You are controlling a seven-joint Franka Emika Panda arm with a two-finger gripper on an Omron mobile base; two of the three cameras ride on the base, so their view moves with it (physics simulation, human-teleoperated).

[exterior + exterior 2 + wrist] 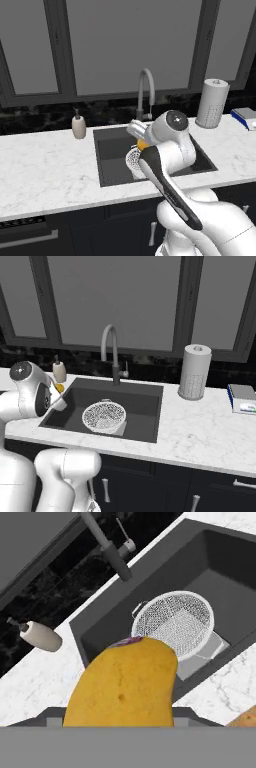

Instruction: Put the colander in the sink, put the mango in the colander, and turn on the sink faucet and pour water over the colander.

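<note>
Your mango (pixel 125 684) fills the hand view, clamped in the gripper (pixel 141 143) and carried above the sink (pixel 145 401) so it can drop into the colander (pixel 104 417) sitting on the basin floor below the faucet (pixel 111 351).

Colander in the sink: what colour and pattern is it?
White, densely speckled with small holes; the colander shows best in the hand view.
</note>
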